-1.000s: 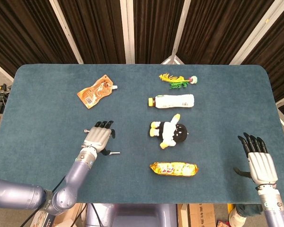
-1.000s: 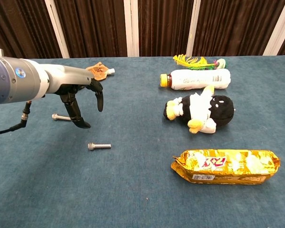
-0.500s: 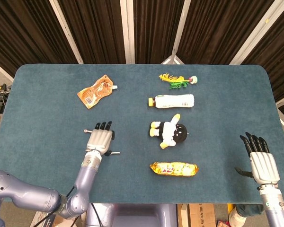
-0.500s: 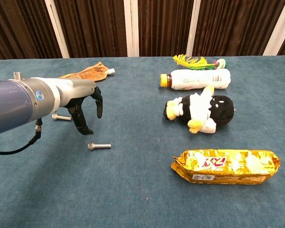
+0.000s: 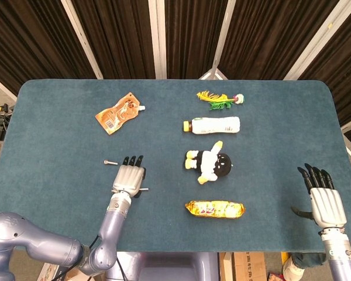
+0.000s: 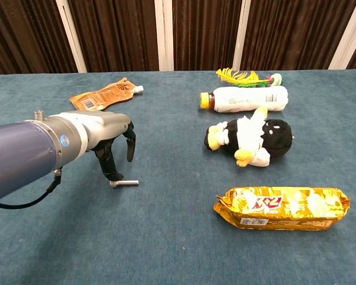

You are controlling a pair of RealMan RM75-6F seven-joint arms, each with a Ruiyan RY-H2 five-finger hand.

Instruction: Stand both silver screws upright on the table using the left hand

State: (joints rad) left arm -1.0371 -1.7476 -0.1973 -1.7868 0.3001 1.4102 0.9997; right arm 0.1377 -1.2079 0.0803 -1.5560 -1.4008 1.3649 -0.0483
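Both screws lie flat on the table [image 5: 58, 193]. The near screw [image 6: 124, 183] lies with its long axis from 9 to 3 o'clock, head towards 9. The left hand [image 5: 129, 178] hangs over it, fingers apart and curled down; one fingertip [image 6: 116, 176] seems to touch the head, gripping nothing. The far screw [image 5: 110, 162] lies likewise at the hand's 10 o'clock. The right hand [image 5: 323, 199] hovers spread, empty.

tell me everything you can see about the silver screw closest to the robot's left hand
The nearer screw is a short, shiny, metal-looking bolt with a wider head at its left end. It lies flat on the blue table, not upright. The left hand hovers over it, one of its fingers at or just above the head; contact is unclear.
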